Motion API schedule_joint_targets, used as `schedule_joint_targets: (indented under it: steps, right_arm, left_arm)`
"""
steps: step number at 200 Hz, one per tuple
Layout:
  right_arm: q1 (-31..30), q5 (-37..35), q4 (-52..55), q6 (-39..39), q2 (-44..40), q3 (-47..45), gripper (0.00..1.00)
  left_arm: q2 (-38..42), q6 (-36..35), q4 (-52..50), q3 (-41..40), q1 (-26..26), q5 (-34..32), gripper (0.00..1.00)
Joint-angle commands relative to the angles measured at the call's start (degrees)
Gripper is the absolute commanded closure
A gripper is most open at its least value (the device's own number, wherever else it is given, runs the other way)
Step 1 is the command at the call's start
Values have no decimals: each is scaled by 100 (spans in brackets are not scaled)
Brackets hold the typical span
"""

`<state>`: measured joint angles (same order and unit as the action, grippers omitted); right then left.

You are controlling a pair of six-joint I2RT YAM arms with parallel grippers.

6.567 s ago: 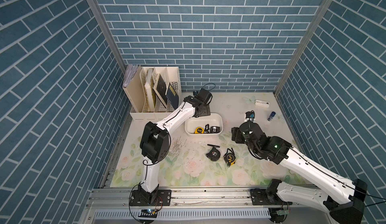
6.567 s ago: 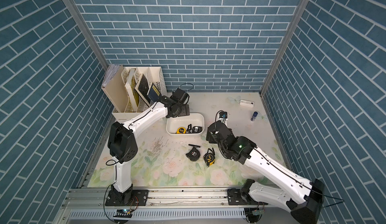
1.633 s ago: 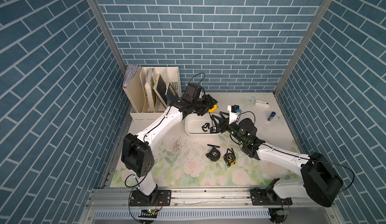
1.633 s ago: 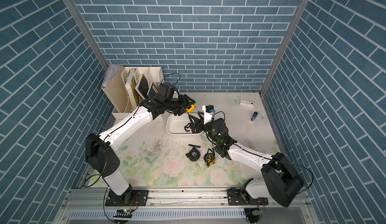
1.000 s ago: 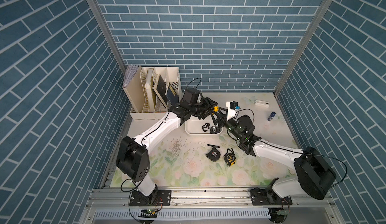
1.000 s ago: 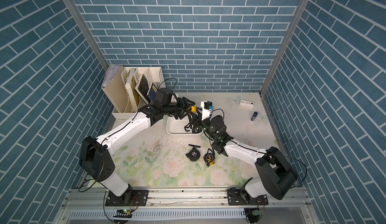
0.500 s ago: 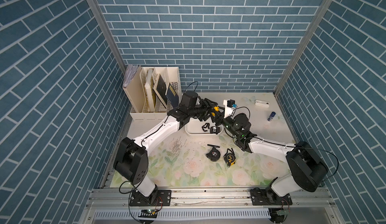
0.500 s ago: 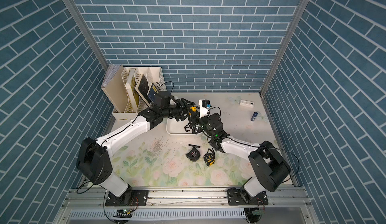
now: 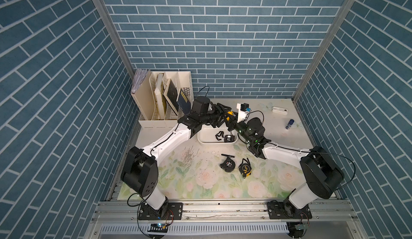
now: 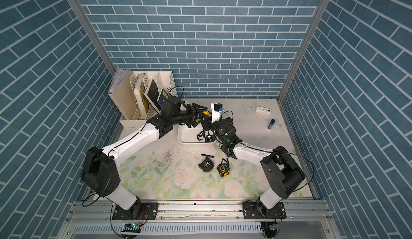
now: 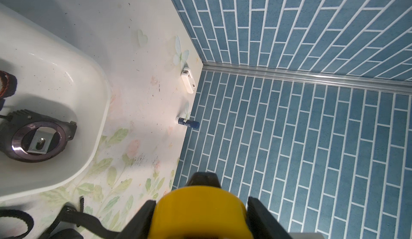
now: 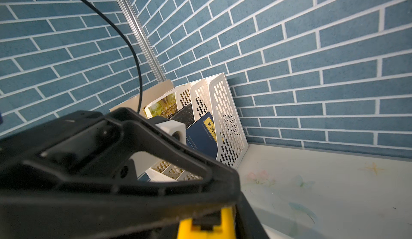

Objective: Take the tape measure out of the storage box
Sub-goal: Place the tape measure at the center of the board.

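yellow tape measure (image 11: 198,213) clamped in the left pincer (image 11: 200,204), storage box (image 11: 98,106) below it; right pincer (image 9: 232,122) closed, probably on the same case. hard, dense, smooth shell: pinch the flat sides.

Blurred, edge-cropped yellow tape measure (image 11: 198,213)

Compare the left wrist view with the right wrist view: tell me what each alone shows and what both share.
Only left wrist: the storage box with a black tape measure inside, a white device, a blue tube. Only right wrist: the file organizer with books. Both: the yellow tape measure up close, the brick wall.
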<state>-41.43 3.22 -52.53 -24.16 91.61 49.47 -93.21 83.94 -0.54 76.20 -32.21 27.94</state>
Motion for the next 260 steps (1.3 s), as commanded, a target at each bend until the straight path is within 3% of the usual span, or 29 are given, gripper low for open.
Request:
schedule_joint_targets:
  steps: [1, 20, 52, 83, 123, 170, 201, 260]
  right_arm:
    - [-67, 345, -90, 61, 113, 241, 82]
    - [-66, 354, -48, 52, 129, 277, 100]
    - [-54, 330, 84, 52, 20, 245, 100]
    - [-49, 195, 498, 61, -383, 104, 100]
    - [-57, -163, 1520, -65, -1336, -346, 100]
    - [-64, -327, 4807, -743, -2582, -409, 100]
    - [-69, 236, 6343, -1341, -3119, -523, 100]
    - [-251, 1534, 7506, -1522, -3432, -1095, 100]
  left_arm:
    - [142, -61, 135, 8, -97, 284, 72]
    - [119, -125, 66, 75, -88, 291, 60]
    - [79, -353, -180, 274, -37, 239, 27]
    - [-18, -718, -608, 410, 65, 111, 12]
    - [-174, -1254, -1173, 588, 244, -115, 10]
    - [-224, -2496, -2458, 1007, 605, -1366, 10]
    - [-334, -2845, -2640, 1190, 700, -1928, 10]
    - [-514, -3091, -2853, 1459, 700, -2409, 11]
